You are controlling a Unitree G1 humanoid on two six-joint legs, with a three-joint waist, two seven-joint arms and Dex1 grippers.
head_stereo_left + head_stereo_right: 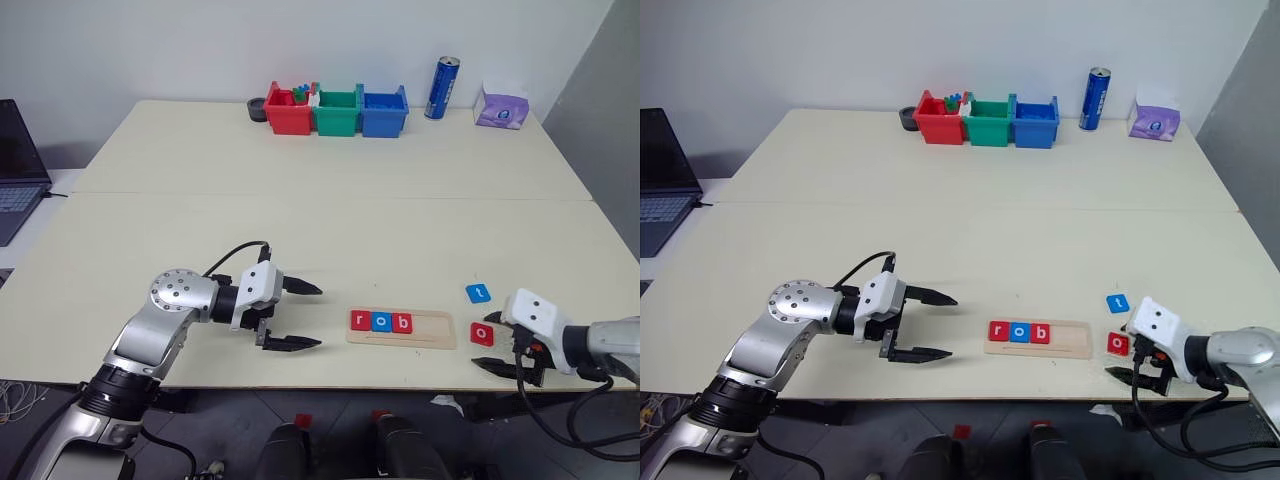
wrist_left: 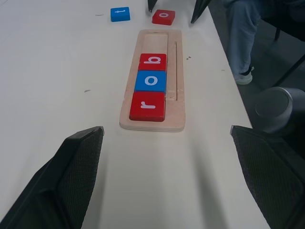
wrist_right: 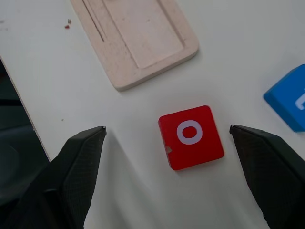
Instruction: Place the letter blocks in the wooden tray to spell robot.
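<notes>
The wooden tray (image 1: 432,330) lies near the table's front edge. Its left part holds three letter blocks in a row: red r (image 1: 360,320), blue o (image 1: 381,321) and red b (image 1: 402,322). The right part of its slot (image 2: 157,40) is bare. A blue t block (image 1: 478,292) and a red o block (image 3: 191,136) lie on the table right of the tray. My right gripper (image 3: 167,129) is open and straddles the red o block with a gap on each side. My left gripper (image 1: 318,316) is open and empty, left of the tray and pointing at it.
Red (image 1: 287,110), green (image 1: 337,112) and blue (image 1: 384,112) bins stand at the table's back. A blue can (image 1: 442,88) and a purple tissue pack (image 1: 502,106) are to their right. A laptop (image 1: 15,165) sits far left. A person's leg (image 2: 238,38) is beyond the table's edge.
</notes>
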